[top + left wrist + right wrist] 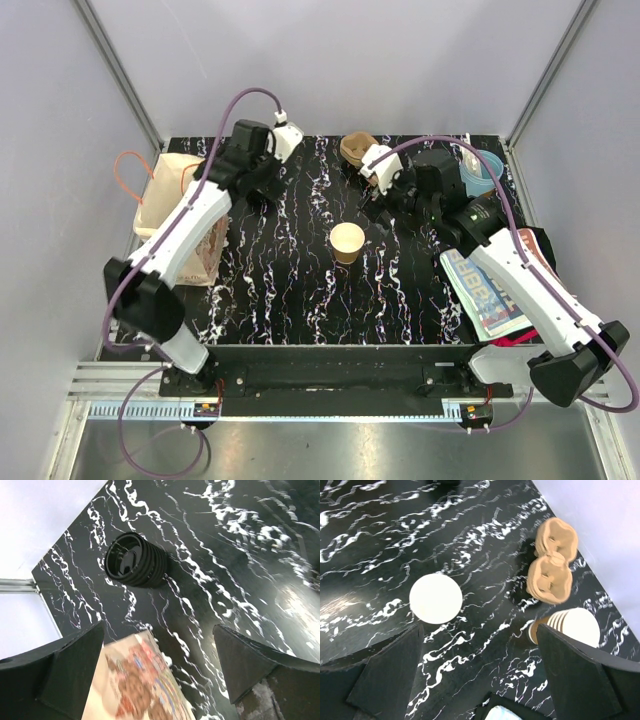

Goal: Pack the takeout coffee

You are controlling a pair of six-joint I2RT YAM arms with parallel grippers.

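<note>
— At the left edge of the worktop [290,300] lies a tan paper bag [165,200]. What is in it?

— I cannot tell. The left arm crosses it, and the left wrist view catches only a blurred, printed corner of it.

— And the containers on the far right side?

— A stack of nested tan cups [572,625] stands there, one inside another, with the pale inside of the top one showing. A brown pulp carrier [551,562] sits just beside them. A light blue cup [488,165] is half hidden behind the right arm, but a whitish packet shows inside it. A stack of black lids [135,560] rests near the far left corner.

— How does the takeout cup [347,241] look?

— It is small, tan-sided and upright, near the middle of the worktop. Its mouth faces up and shows a pale rim and a pale inside. From the right wrist it reads as a plain white disc.

— Where is it relative to the right tool [479,627]?

— It is near, but apart. The cup stands just ahead of the tip of one finger, off to that side rather than between the two. The fingers are spread wide and grip nothing.

— And the left tool [157,627]?

— It is well apart from the cup, over by the bag. Its fingers are also spread wide and grip nothing. The lids lie ahead of it and the bag's corner lies between its fingers.
</note>
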